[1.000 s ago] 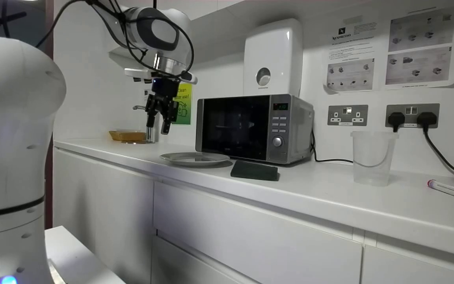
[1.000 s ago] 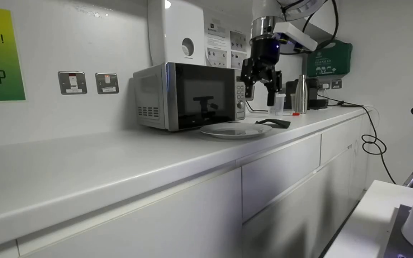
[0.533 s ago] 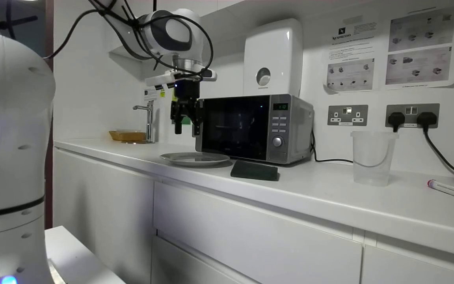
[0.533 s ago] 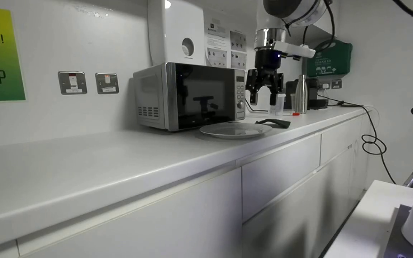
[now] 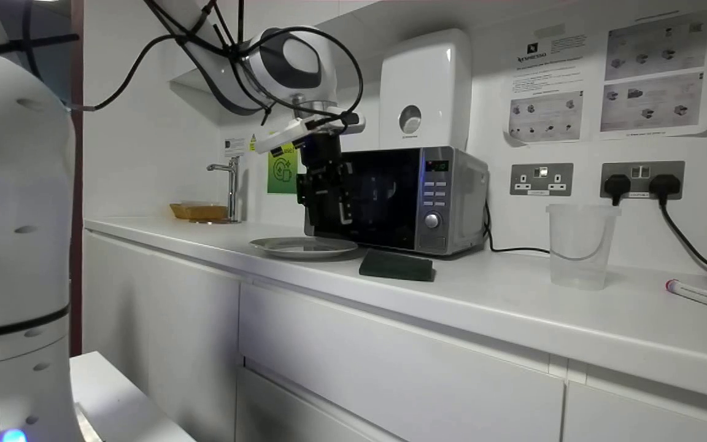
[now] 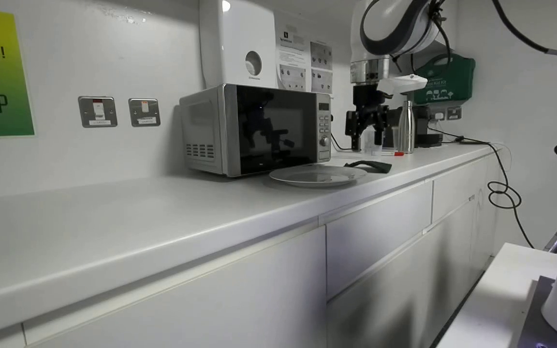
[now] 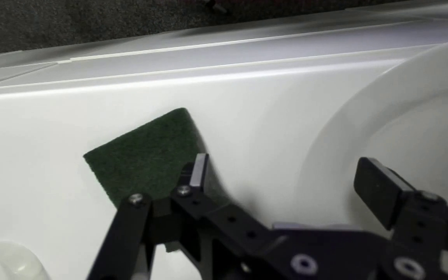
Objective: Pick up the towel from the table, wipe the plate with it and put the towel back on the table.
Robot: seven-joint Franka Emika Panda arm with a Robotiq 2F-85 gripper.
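The towel, a dark green, near-black cloth, lies folded on the white countertop [image 5: 494, 307], beside the plate, in both exterior views [image 5: 396, 266] [image 6: 375, 167]. In the wrist view the towel [image 7: 142, 155] is partly hidden behind one finger. The round grey plate [image 5: 303, 247] lies flat near the microwave; it also shows in an exterior view [image 6: 318, 177], and its rim is at the right of the wrist view [image 7: 333, 136]. My gripper [image 7: 289, 179] is open and empty, above the counter between towel and plate. It also shows in both exterior views [image 5: 329, 213] [image 6: 367, 140].
The silver microwave [image 5: 369, 196] stands behind the plate and towel. A clear plastic tub [image 5: 580, 245] and a red marker [image 5: 703, 296] are farther along the counter. A steel bottle [image 6: 406, 128], a tan dish [image 5: 200, 212] and a tap [image 5: 232, 190] also stand there.
My gripper has moved along the counter from the plate's side toward the towel, and has come lower and tilted. Its jaws stay open. The towel and plate have not moved.
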